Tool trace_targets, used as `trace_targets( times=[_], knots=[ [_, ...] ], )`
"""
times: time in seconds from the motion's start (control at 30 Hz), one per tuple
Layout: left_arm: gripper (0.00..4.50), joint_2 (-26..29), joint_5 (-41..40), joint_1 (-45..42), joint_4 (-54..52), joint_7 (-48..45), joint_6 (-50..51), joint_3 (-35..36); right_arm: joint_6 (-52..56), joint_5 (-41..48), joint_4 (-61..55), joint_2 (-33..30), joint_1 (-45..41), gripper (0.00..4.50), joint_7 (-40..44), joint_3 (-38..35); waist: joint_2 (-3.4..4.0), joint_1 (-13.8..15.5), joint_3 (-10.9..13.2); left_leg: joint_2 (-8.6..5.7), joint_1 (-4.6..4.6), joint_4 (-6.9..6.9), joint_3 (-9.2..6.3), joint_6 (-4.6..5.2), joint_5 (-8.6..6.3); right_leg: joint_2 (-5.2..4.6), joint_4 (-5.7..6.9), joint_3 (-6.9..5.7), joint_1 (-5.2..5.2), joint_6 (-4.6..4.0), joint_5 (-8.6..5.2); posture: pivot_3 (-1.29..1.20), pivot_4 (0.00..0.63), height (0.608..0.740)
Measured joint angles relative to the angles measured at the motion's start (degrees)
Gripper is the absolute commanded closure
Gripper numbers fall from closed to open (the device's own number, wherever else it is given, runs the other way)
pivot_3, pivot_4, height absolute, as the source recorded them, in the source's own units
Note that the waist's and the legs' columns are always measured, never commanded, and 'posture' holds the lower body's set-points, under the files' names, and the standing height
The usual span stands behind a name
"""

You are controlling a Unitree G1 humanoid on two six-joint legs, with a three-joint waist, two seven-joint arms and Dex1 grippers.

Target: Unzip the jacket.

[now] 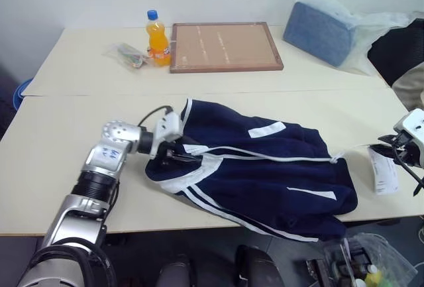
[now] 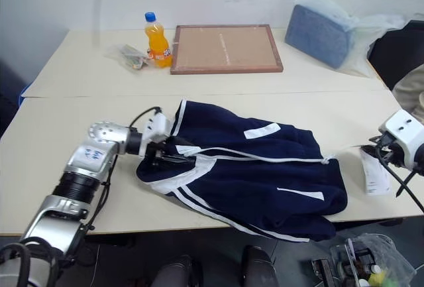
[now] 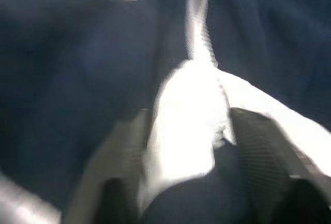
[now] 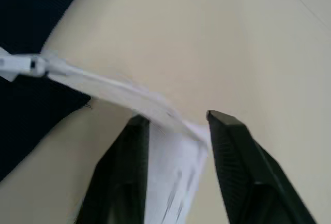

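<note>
One jacket [image 1: 265,168] lying crosswise, collar toward left gripper [image 1: 173,155] (both jaws spread).

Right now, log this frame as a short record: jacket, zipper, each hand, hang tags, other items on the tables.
jacket: navy with white stripes, lying flat on the near table
zipper: white, looks open along its visible length
left hand: at the collar end, fingers apart with white collar fabric between them
right hand: past the hem end, fingers apart, over the hang tags
hang tags: on the table beside the hem
far table: orange bottle, framed board, blue cushion in clear plastic
</note>
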Motion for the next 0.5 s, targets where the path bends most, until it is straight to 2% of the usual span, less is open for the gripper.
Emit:
trace_targets(
  times=[0.07,0.1,0.17,0.37,0.5],
  knots=[
    [0.17,4.42,-4.22,0.81,-3.74,-2.0,6.77,3.35,-0.53,1.28,0.32,-0.53,0.33,1.07,3.27,-1.77,0.05,0.1,0.03,0.01,0.0,0.0,-0.04,0.0,0.0,0.0,-0.02,-0.01,0.0,0.0,0.0,0.0,0.15,0.74],
    [0.0,6.43,-6.26,0.89,-4.94,-2.76,9.69,4.95,-0.37,2.24,0.37,-0.94,0.61,0.76,4.76,-2.95,0.07,0.22,0.06,0.01,-0.02,0.0,-0.04,0.0,0.0,0.0,-0.03,-0.01,0.01,0.0,0.0,0.0,0.15,0.74],
    [0.0,10.4,-9.92,0.98,-7.57,-4.11,14.7,7.86,1.72,5.19,0.0,-2.59,2.29,0.07,8.81,-6.81,0.13,0.5,0.1,-0.02,-0.03,0.02,-0.06,0.0,0.0,-0.04,-0.04,-0.03,0.03,0.0,0.0,0.0,0.15,0.74],
    [0.0,21.1,-14.84,3.3,-9.01,-8.13,19.57,13.76,17.23,16.2,-6.31,-8.08,12.75,0.03,24.6,-22.44,0.16,0.21,0.12,0.04,0.03,-0.01,-0.07,-0.02,-0.02,0.05,-0.07,-0.01,0.07,0.0,0.0,0.0,0.15,0.74],
    [0.0,26.72,-14.77,6.8,-10.24,-10.43,17.34,16.28,23.69,18.09,-9.57,-9.3,18.96,0.03,28.29,-30.58,0.17,0.1,0.12,0.1,0.1,-0.04,-0.07,-0.11,-0.07,0.1,-0.08,0.07,0.06,-0.02,-0.01,0.0,0.15,0.74]
  ],
)
